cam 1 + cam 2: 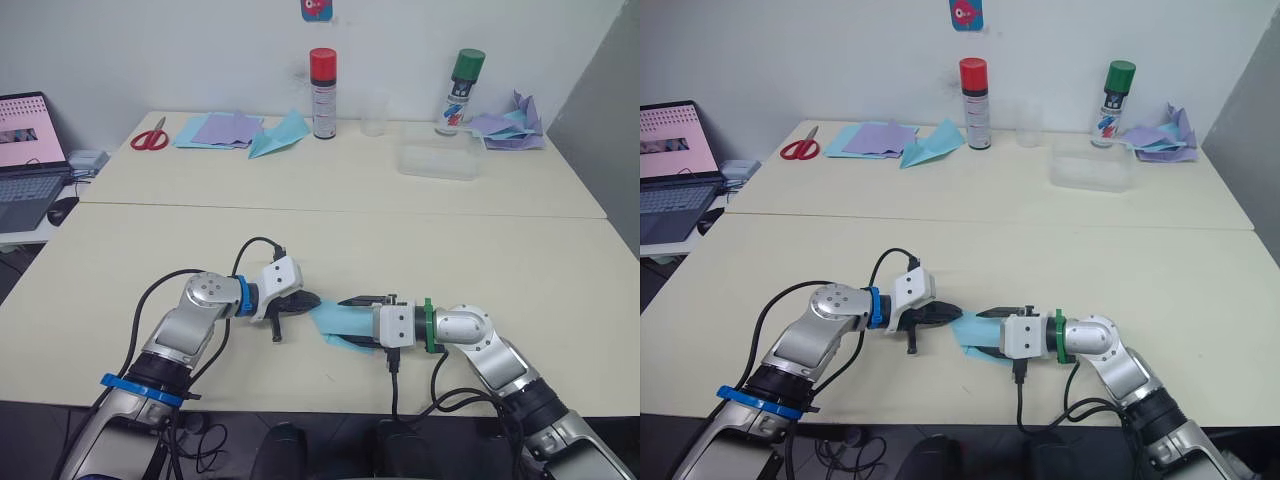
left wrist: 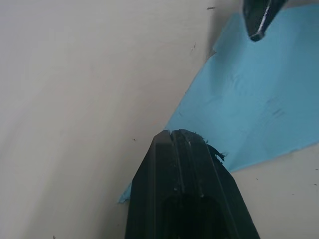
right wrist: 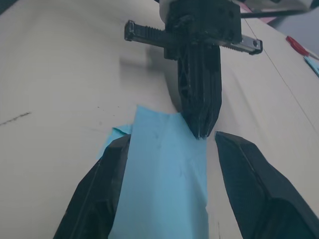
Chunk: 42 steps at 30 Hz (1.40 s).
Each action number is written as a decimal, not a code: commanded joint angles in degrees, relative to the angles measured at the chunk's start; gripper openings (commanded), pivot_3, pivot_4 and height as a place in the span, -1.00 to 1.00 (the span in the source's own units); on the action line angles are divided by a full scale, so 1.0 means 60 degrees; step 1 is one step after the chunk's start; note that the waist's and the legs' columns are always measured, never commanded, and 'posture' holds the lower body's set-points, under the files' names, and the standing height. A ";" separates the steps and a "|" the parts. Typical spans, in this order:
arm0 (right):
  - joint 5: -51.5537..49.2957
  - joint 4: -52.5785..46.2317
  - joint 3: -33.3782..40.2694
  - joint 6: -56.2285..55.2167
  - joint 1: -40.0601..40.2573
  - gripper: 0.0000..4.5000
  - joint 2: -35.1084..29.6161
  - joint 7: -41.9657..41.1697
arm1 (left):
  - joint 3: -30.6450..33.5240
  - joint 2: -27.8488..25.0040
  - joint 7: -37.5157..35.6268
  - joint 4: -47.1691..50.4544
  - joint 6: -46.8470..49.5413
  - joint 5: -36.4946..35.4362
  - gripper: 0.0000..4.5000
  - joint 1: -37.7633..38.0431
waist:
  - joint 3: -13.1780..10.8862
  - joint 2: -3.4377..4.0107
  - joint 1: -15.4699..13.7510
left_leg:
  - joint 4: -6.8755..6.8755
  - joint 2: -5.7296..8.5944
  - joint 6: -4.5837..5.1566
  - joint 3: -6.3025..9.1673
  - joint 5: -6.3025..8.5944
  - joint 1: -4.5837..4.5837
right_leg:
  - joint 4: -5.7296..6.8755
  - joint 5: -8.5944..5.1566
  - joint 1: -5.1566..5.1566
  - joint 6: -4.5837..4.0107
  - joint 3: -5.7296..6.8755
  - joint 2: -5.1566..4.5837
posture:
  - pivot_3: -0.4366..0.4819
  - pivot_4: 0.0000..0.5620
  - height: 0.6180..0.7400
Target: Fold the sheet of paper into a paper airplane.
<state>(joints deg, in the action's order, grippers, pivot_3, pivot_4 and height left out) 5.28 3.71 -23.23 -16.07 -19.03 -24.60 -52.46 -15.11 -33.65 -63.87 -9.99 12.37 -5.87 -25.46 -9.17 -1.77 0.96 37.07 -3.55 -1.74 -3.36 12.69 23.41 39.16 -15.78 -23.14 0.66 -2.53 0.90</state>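
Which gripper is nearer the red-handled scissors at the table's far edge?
Left. The left gripper, fingers shut at the sky-blue sheet of paper, sits on the scissors' side; the right gripper, open around the sheet, lies farther across.

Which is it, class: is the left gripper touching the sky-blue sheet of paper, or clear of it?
Touching. In the left wrist view the left gripper, shut, presses its tips onto the edge of the sheet of paper; the right wrist view shows the same contact.

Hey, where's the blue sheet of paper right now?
The sheet of paper lies folded over on the near table, between the shut left gripper, whose tip meets its corner, and the open right gripper, whose fingers straddle it.
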 commanded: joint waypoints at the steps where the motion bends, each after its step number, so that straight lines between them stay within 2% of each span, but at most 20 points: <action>1: -0.0369 -0.0293 0.0160 0.0190 -0.0157 -0.41 -0.0010 -0.0128 | -0.0366 -0.0071 -0.0208 -0.0213 0.0251 0.0277 -1.00 0.0097 | 0.0000 0.0000 0.0000 | -0.0001 0.0000 0.0000 0.0000 0.0000 0.0000 | 0.0000 0.0000 0.0000 0.0000 0.0001 0.0001 | -0.05 -0.47 1.00; 4: -0.0722 -0.0481 0.0255 0.0635 -0.0054 -0.92 -0.0006 -0.0267 | -0.0421 -0.0145 -0.0319 -0.0231 0.0322 0.0294 -1.00 0.0111 | 0.0001 0.0001 0.0004 | -0.0001 0.0000 0.0000 0.0001 0.0000 0.0000 | 0.0000 -0.0001 -0.0001 0.0000 0.0001 0.0003 | -0.05 -0.47 1.00; 5: -0.0934 -0.0583 0.0329 0.0906 -0.0008 -0.97 0.0009 -0.0311 | -0.0437 -0.0170 -0.0396 -0.0224 0.0369 0.0272 -1.00 0.0100 | 0.0001 0.0001 0.0006 | -0.0002 0.0000 0.0000 0.0001 0.0000 -0.0001 | 0.0000 -0.0001 -0.0001 -0.0001 0.0001 0.0003 | -0.05 -0.47 1.00; 10: -0.2177 -0.1127 0.0820 0.2994 0.0055 -0.97 0.0236 -0.0234 | -0.0548 -0.0400 -0.1025 -0.0037 0.0771 0.0078 -1.00 0.0080 | 0.0002 0.0001 0.0021 | -0.0005 -0.0003 0.0000 0.0004 0.0000 -0.0001 | 0.0000 -0.0002 -0.0002 -0.0003 0.0002 0.0006 | -0.05 -0.47 1.00; 14: -0.3327 -0.1581 0.1277 0.5739 -0.0179 -0.97 0.0527 0.0031 | -0.0670 -0.0585 -0.1507 0.0068 0.0943 0.0049 -1.00 0.0045 | 0.0004 0.0002 0.0089 | -0.0009 -0.0008 0.0000 0.0010 0.0000 -0.0001 | 0.0001 -0.0001 -0.0003 -0.0018 0.0003 0.0007 | -0.05 -0.47 1.00; 23: -0.3539 -0.1480 0.1590 0.8846 -0.0634 -0.97 0.0973 0.1469 | -0.0745 -0.0520 -0.1450 -0.0402 0.0741 0.0305 -1.00 -0.0188 | 0.0052 0.0002 0.0097 | -0.0011 -0.0005 0.0000 0.0011 0.0001 -0.0001 | 0.0001 -0.0012 -0.0006 -0.0003 0.0003 0.0007 | -0.05 -0.47 1.00; 31: -0.3133 -0.1210 0.1107 0.9297 -0.0771 -0.97 0.0660 0.1523 | -0.0742 -0.0626 -0.1430 -0.0412 0.0665 0.0371 -1.00 -0.0055 | 0.0101 0.0004 0.0099 | -0.0011 -0.0004 0.0000 0.0011 0.0001 -0.0002 | -0.0002 -0.0013 -0.0006 -0.0001 0.0001 0.0006 | -0.05 -0.47 1.00; 42: -0.3099 -0.1120 0.1139 0.9707 -0.0714 -0.97 0.0654 0.1888 | -0.0666 -0.0722 -0.1277 -0.0330 0.0792 0.0381 -1.00 0.0116 | 0.0111 0.0002 0.0090 | -0.0012 -0.0004 0.0001 0.0011 0.0001 0.0000 | -0.0008 -0.0013 -0.0005 0.0000 -0.0001 0.0002 | -0.05 -0.47 1.00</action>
<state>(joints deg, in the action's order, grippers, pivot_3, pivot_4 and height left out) -14.92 -3.71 -17.64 41.18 -23.36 -19.35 -43.35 -16.96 -36.68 -71.16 -10.19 15.62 -5.99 -27.23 -8.50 -1.76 1.50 37.00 -3.58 -1.74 -3.29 12.70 23.41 39.11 -15.86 -23.17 0.66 -2.54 0.91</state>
